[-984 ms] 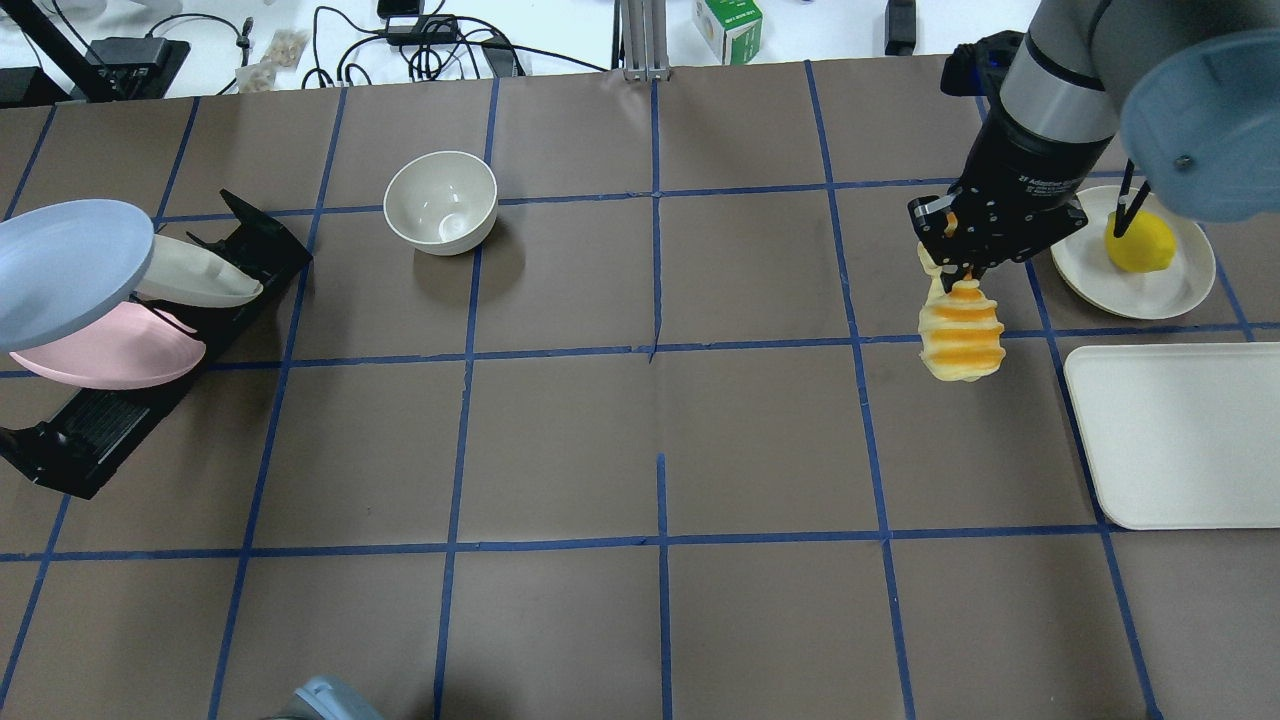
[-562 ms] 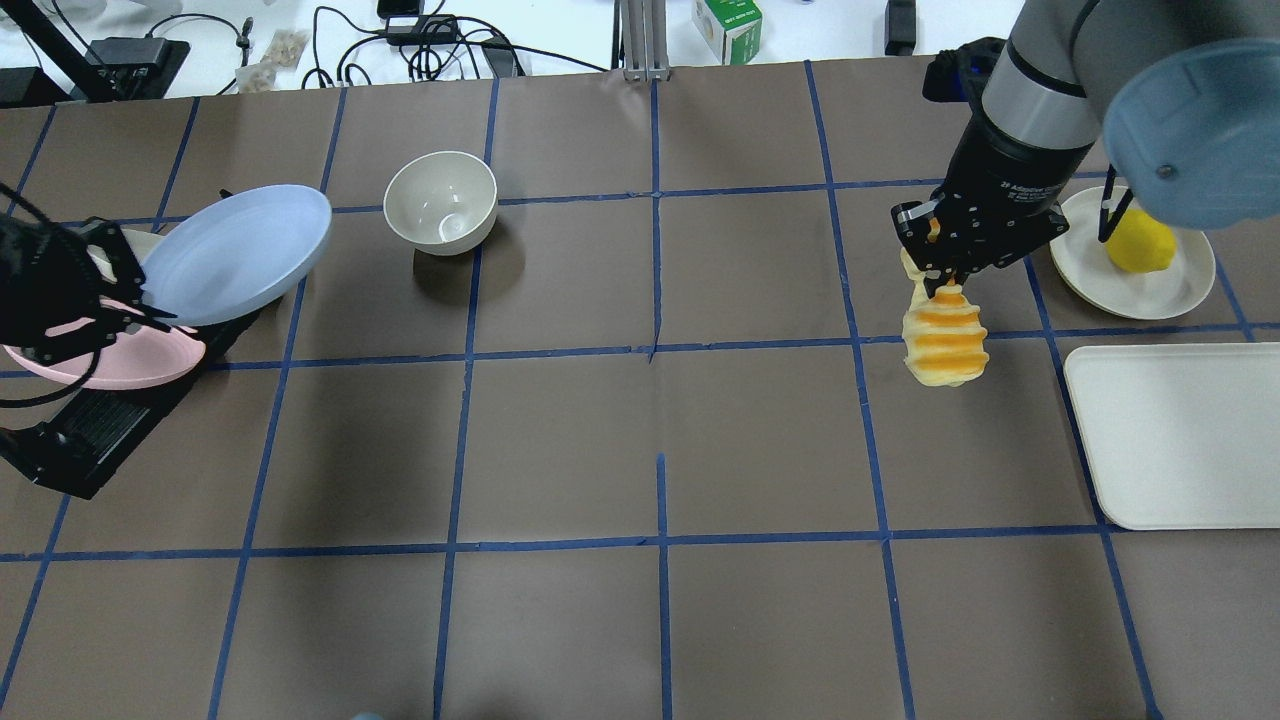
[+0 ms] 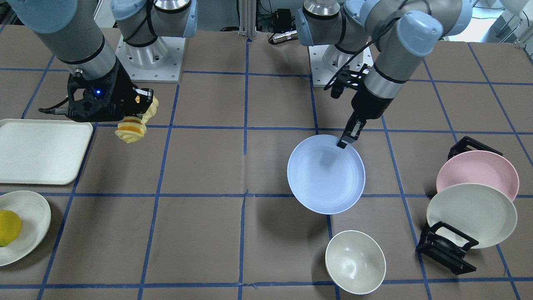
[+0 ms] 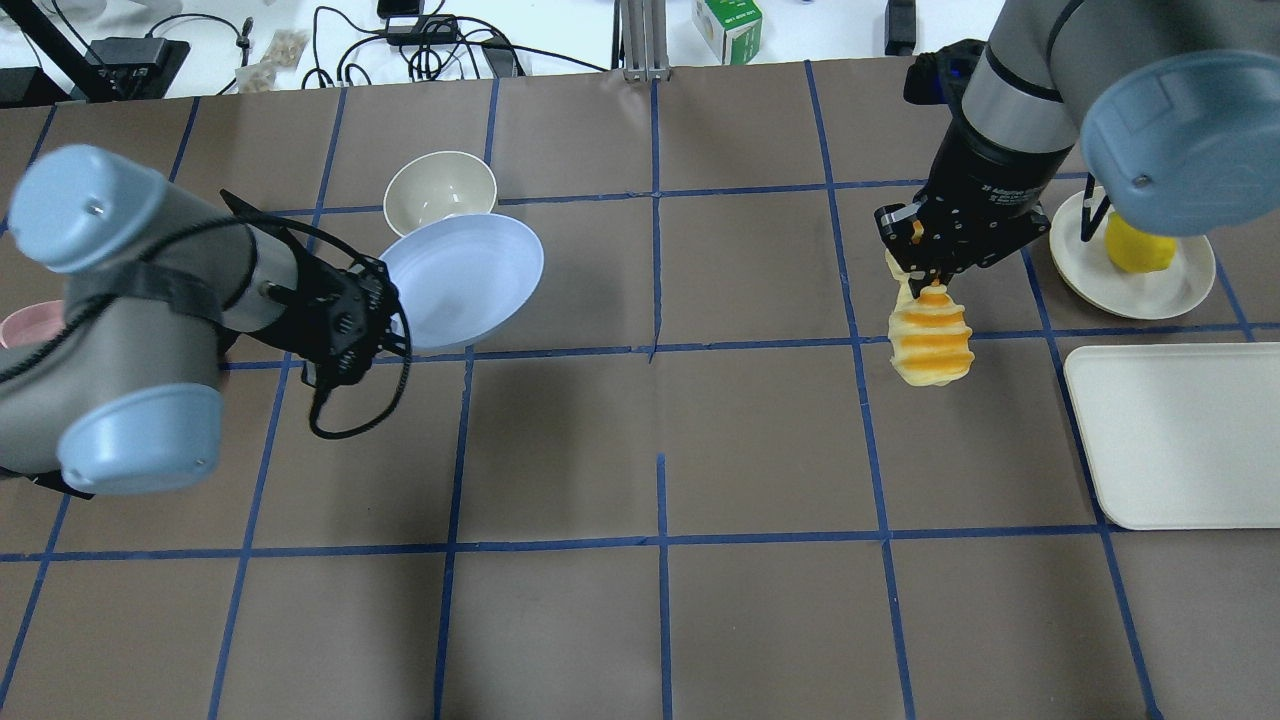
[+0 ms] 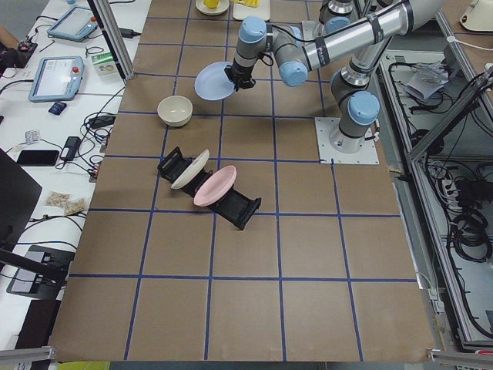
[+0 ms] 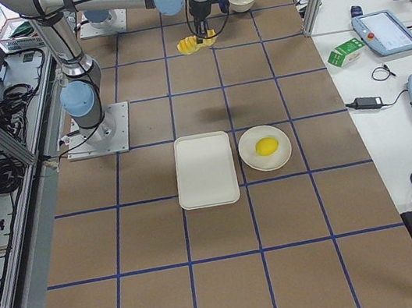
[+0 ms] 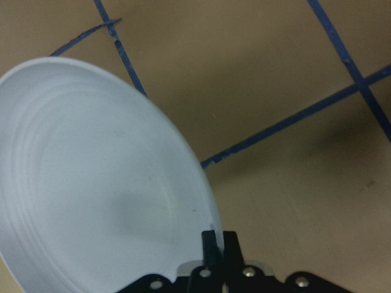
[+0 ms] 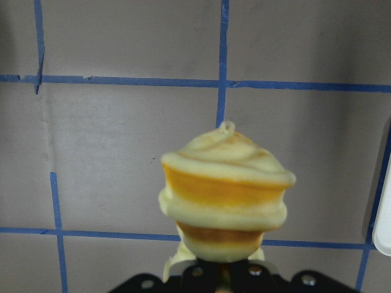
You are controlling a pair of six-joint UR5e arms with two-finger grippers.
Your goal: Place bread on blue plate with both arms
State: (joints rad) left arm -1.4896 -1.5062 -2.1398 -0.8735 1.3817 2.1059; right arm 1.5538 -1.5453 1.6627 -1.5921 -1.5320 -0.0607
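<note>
The blue plate (image 4: 465, 280) hangs tilted above the table left of centre, held by its rim. My left gripper (image 4: 388, 305) is shut on that rim; it also shows in the front-facing view (image 3: 344, 141) and in the left wrist view (image 7: 217, 244), with the plate (image 7: 91, 183) spreading to the left. My right gripper (image 4: 925, 272) is shut on one end of the bread (image 4: 930, 345), a ridged orange-and-cream loaf that hangs down above the table. The bread also shows in the right wrist view (image 8: 223, 195) and the front-facing view (image 3: 131, 129).
A cream bowl (image 4: 430, 185) stands just behind the blue plate. A black rack holds a pink plate (image 3: 476, 173) and a cream plate (image 3: 472, 214) at the left end. A white tray (image 4: 1180, 435) and a cream plate (image 4: 1170, 285) with a lemon (image 4: 1140, 250) lie at the right.
My left arm has carried the blue plate from the rack rightward, to in front of the bowl. My right gripper has moved slightly left with the bread.
</note>
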